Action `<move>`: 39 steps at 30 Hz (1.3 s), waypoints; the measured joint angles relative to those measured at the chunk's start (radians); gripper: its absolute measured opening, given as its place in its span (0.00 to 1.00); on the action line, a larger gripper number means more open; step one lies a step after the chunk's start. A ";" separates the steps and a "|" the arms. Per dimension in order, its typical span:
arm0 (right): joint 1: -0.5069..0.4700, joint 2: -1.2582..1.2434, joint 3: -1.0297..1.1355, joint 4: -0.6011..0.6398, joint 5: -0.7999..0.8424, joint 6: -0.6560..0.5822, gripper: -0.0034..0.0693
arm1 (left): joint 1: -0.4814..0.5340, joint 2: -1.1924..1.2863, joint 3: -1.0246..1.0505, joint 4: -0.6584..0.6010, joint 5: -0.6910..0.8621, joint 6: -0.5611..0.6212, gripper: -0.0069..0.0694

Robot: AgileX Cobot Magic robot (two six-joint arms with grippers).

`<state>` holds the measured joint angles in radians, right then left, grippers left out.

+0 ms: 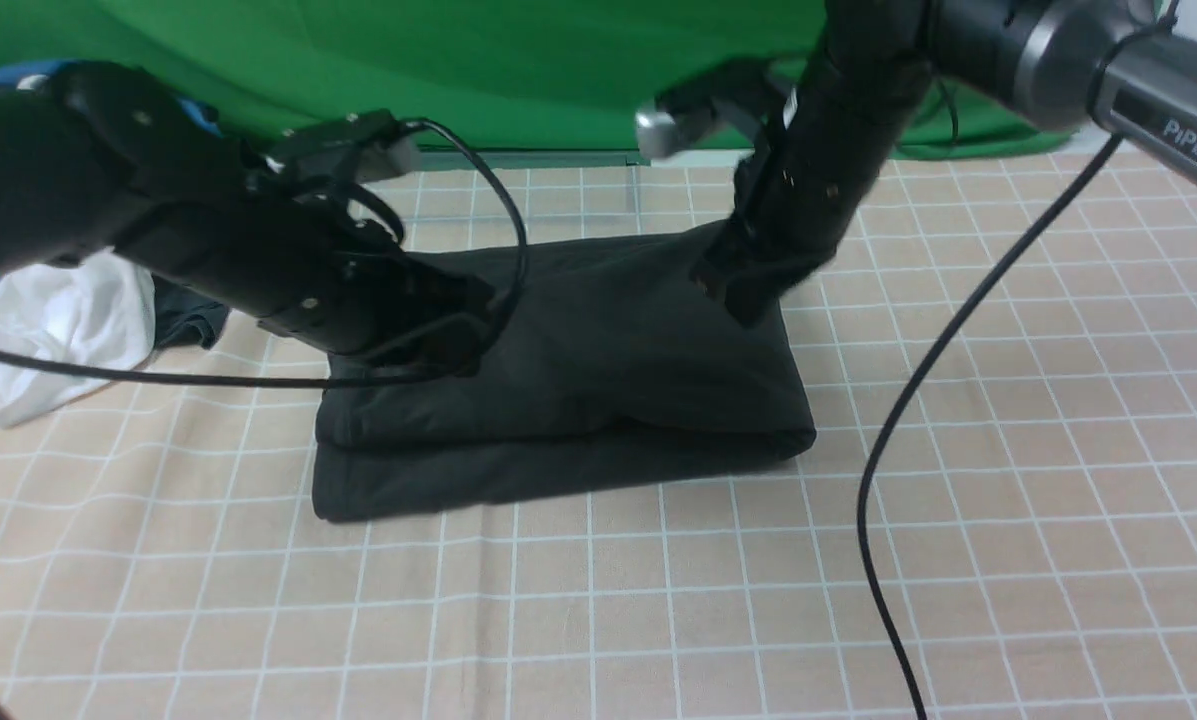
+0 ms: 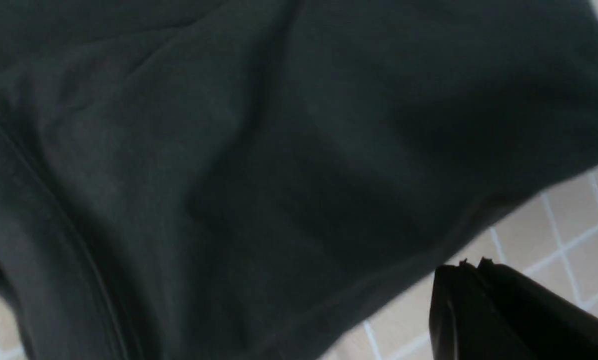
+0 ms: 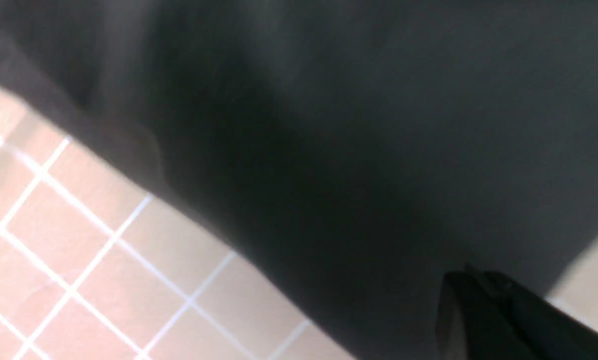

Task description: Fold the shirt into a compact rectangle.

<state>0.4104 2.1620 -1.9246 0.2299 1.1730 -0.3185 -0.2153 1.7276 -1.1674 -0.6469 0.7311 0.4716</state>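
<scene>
Across the middle of the front view lay the shirt, folded into a thick charcoal-black rectangle on the checked tablecloth. Its long axis ran left to right, slightly tilted, with the right end sitting a little higher in the frame than the left. Two layers showed along the lower edge: an upper fold with a soft, rounded lip and a flatter layer jutting out beneath it at lower left. The fabric looked matte and cottony, with shallow creases; neither collar nor print was visible.

The left gripper moved above the shirt's upper left part, and the right gripper moved above its upper right corner. Both tips were dark against dark cloth, and the jaws of both grippers were shut. In the wrist views one black finger showed beside the cloth edge, and another finger likewise, blurred.

At the left edge of the front view a crumpled white garment lay beside a smaller dark garment. The cloth was beige with thin white grid lines, and a green backdrop hung behind.
</scene>
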 joint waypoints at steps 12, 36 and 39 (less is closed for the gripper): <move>-0.003 0.000 0.212 -0.082 -0.109 0.052 0.10 | 0.001 0.088 0.008 0.357 0.043 -0.315 0.12; -0.163 -0.369 0.328 -0.118 -0.003 0.029 0.10 | 0.005 -0.424 0.019 0.455 0.254 -0.377 0.12; -0.173 -0.499 0.426 -0.116 -0.052 0.026 0.10 | 0.005 -0.540 0.057 0.455 0.272 -0.393 0.12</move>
<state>0.2372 1.6633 -1.4986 0.1137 1.1211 -0.2922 -0.2100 1.1873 -1.1103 -0.1916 1.0026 0.0785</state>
